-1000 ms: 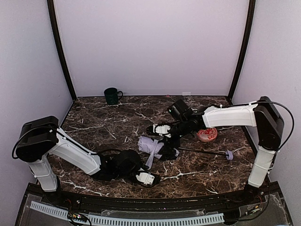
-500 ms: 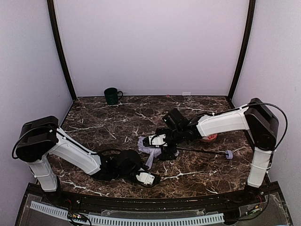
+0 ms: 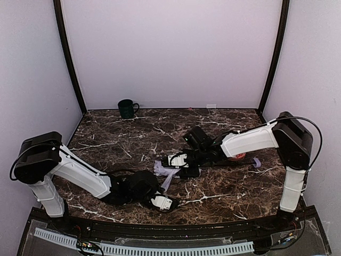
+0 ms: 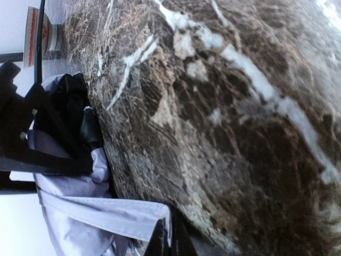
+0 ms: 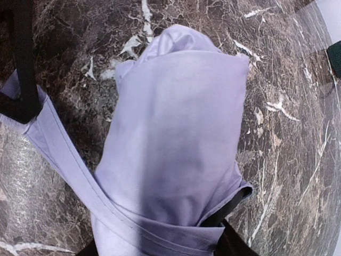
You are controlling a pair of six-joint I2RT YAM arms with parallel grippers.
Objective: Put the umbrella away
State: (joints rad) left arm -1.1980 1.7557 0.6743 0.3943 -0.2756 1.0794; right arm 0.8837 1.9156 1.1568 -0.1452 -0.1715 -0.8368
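1. Place: what you have here is a robot test cell of the laboratory kind, a booth built around one work surface [image 3: 122, 144].
2. Enclosure: a plain pale back wall [image 3: 170, 53] and matching side walls close three sides, joined at the corners by black posts [image 3: 66, 53].
3. Fixtures: the white-and-black left arm [image 3: 80, 173] and right arm [image 3: 248, 141] are bolted at the near edge of the dark, marble-patterned surface.
4. Wiring: you can see an exposed black cable [image 3: 315, 136] looping off the right arm, and a white slotted strip [image 3: 144, 247] along the front.
5. Props: the household pieces are a mug [image 3: 127, 109], a bowl [image 3: 240, 156] half hidden behind the right arm, and an umbrella [image 3: 165, 169].
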